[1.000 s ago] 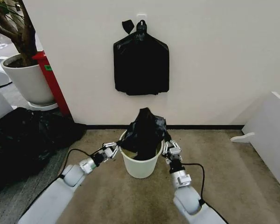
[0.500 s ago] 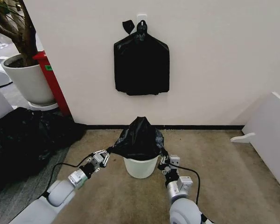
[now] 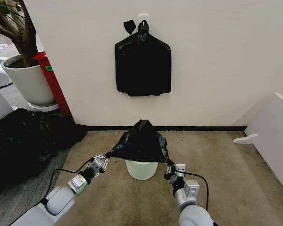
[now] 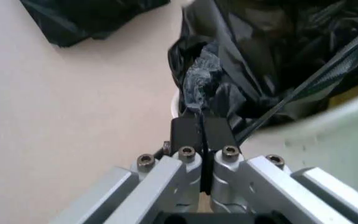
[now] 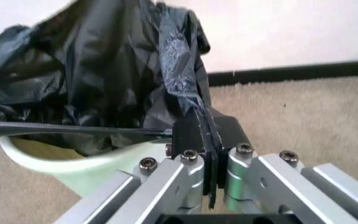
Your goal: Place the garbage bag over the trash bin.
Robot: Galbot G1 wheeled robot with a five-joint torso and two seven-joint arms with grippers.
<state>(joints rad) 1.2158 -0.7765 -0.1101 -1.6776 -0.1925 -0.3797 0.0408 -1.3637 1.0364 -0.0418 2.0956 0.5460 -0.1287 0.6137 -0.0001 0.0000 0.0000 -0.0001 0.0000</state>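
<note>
- Garbage bag (image 3: pixel 140 143), thin glossy black plastic, is stretched tent-like over the round cream-white trash bin (image 3: pixel 141 169)
- Its left edge is pinched by the closed left gripper (image 3: pixel 102 160), its right edge by the closed right gripper (image 3: pixel 170 168)
- Bare beige carpet (image 3: pixel 226 179) is seen around the bin

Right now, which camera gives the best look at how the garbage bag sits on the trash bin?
The head view: the whole garbage bag is tented over the trash bin, stretched between the left gripper and right gripper. The wrist views show just each pinched edge and a bit of bin rim.
</note>
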